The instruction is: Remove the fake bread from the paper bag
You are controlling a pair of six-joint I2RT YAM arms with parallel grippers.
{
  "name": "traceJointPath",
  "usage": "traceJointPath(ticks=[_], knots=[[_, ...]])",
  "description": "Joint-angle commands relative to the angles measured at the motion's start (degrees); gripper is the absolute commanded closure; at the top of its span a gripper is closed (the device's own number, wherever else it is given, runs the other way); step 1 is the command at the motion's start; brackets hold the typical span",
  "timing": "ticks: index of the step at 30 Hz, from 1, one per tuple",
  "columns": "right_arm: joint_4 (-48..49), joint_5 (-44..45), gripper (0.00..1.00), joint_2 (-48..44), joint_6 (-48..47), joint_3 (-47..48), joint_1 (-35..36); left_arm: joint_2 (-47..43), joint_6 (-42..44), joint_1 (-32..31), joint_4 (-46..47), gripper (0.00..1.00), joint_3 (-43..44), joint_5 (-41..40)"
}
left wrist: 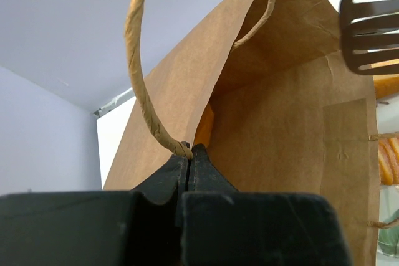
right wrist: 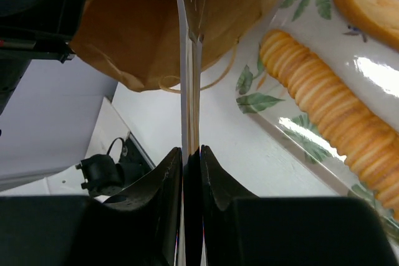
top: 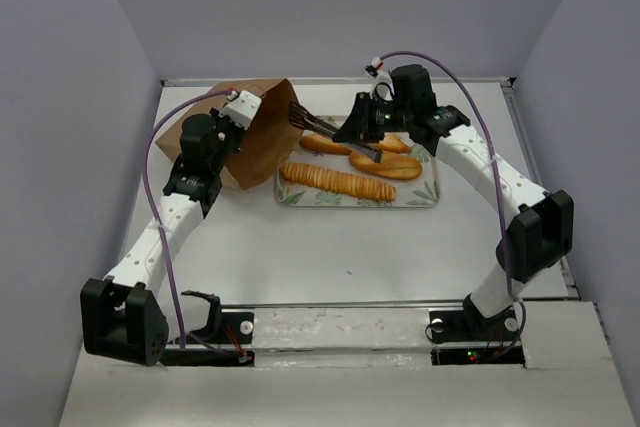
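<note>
Holding the paper bag [top: 262,147] tipped toward the tray [top: 428,197], the left gripper [left wrist: 189,156] pinches its rim. The right gripper [right wrist: 191,154] clamps tongs [right wrist: 189,60] at the bag's mouth. Several pieces of fake bread [top: 335,181] lie on the tray; an orange sliver [left wrist: 204,128] inside suggests more is left.

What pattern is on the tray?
Green leaves on white; the tray shows best in the right wrist view.

Slotted tongs [top: 318,127] across paper bag [top: 262,147] mouth, tray [top: 425,195] close alongside.

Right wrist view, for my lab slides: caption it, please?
Right gripper holds metal tongs pointed at the paper bag; ribbed loaf and second loaf lie on the leaf-print tray.
</note>
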Motion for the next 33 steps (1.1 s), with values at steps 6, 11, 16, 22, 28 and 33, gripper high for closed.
traceJointPath(ticks=[6,11,16,22,28,33], knots=[[16.4,-7.0,0.88,7.3,0.4,3.7,2.7,-1.0,-0.6,0.1,-0.8,1.0,2.2,-1.8],[15.7,-5.5,0.88,14.6,0.2,9.5,4.0,-0.9,-1.0,0.1,-1.2,1.0,3.2,-4.2],[13.0,-3.1,0.88,19.7,-4.2,14.5,6.6,-1.4,1.0,-0.6,-1.6,1.0,2.8,-4.3],[9.9,1.9,0.83,27.0,-5.8,22.2,10.7,-3.8,3.9,-0.9,-1.5,1.0,0.0,1.2],[10.1,3.2,0.78,30.8,5.5,21.9,10.7,-7.8,1.5,-0.9,-1.7,1.0,-2.9,3.9],[11.9,2.4,0.75,32.9,12.7,22.2,8.8,-7.5,0.3,-1.3,-2.0,1.0,-3.7,4.6]])
